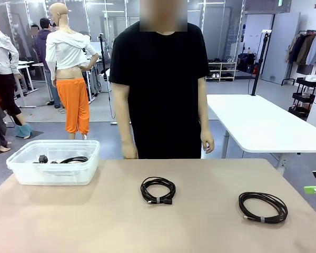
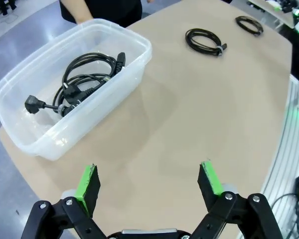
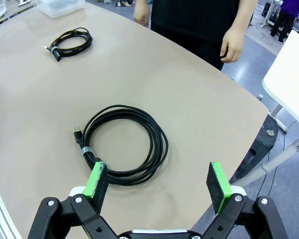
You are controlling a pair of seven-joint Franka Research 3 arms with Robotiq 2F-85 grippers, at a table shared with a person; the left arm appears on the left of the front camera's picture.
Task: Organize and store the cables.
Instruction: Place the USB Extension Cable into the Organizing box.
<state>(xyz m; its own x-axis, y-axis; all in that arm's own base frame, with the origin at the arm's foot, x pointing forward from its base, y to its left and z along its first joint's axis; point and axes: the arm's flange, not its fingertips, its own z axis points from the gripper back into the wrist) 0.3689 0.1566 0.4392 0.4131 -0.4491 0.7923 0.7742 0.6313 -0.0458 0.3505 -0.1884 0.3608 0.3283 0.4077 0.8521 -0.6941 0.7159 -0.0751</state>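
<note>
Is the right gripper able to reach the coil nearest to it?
Probably yes. The right gripper is open and hovers close over that coil, which lies alone on the table; the person's hands hang past the far edge.

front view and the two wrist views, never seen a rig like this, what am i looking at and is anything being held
This is a two-armed robot at a tan table, with a person standing opposite. The front view looks across the table from the robot's side. Each wrist view comes from a camera on one arm, looking along that arm's own jaws. The left arm's jaws, with green pads, and the right arm's jaws, with green pads, are open and hold nothing. Coiled black cables lie in the clear bin. Two more lie on the table: the middle cable and the right cable, close below the right arm's jaws.
</note>
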